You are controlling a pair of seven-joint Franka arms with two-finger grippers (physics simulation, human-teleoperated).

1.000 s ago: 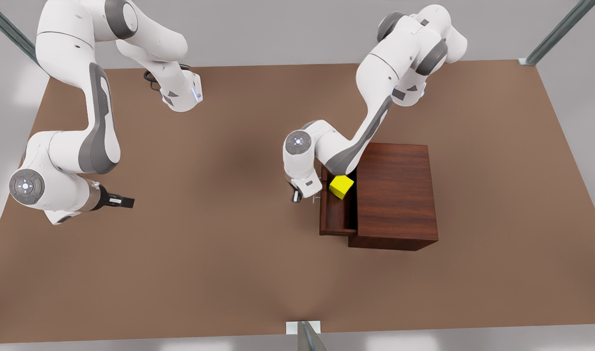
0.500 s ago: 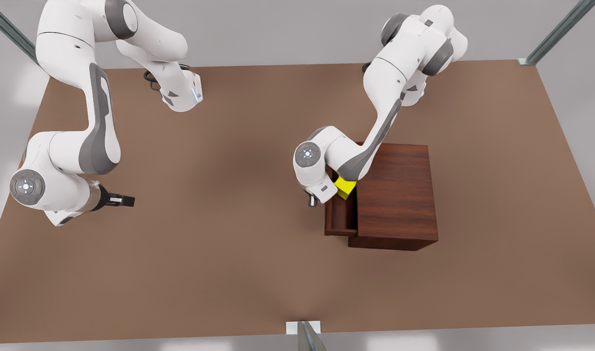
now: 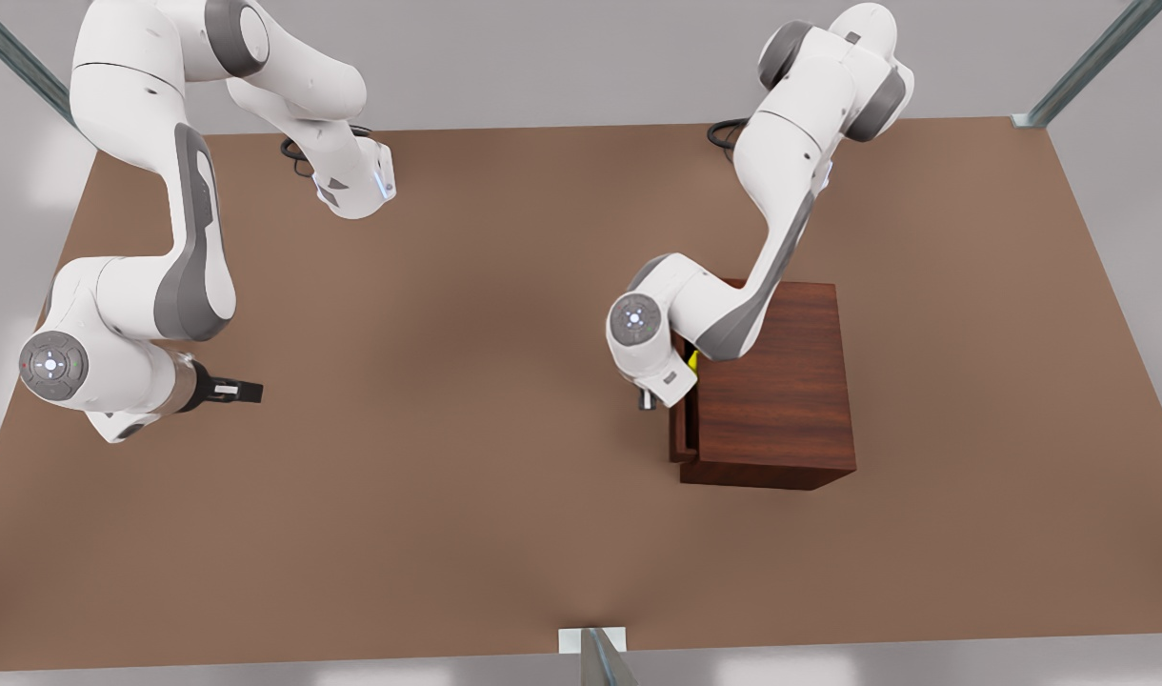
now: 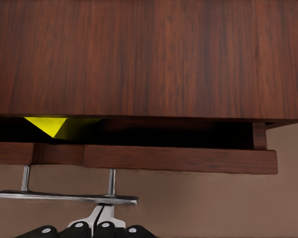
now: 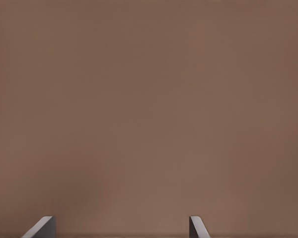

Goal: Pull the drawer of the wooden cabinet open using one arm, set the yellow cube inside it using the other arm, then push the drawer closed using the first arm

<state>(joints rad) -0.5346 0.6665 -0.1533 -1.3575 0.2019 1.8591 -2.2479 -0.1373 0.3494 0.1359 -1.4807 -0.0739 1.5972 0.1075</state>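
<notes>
Brown desk (image 3: 448,495) carries the wooden cabinet (image 3: 776,381), whose drawer (image 4: 179,158) stands open by a narrow slot. Inside that slot lies the yellow cube (image 4: 52,126). At the drawer's silver handle (image 4: 64,197) sits the left end effector (image 4: 103,218), fingers pressed together. Well apart, the right end effector (image 5: 121,228) waits with fingers spread over bare desk.

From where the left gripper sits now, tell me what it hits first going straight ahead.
The left gripper would first meet the silver bar handle of the drawer, apparently right at its fingers; the panel lies behind.
</notes>
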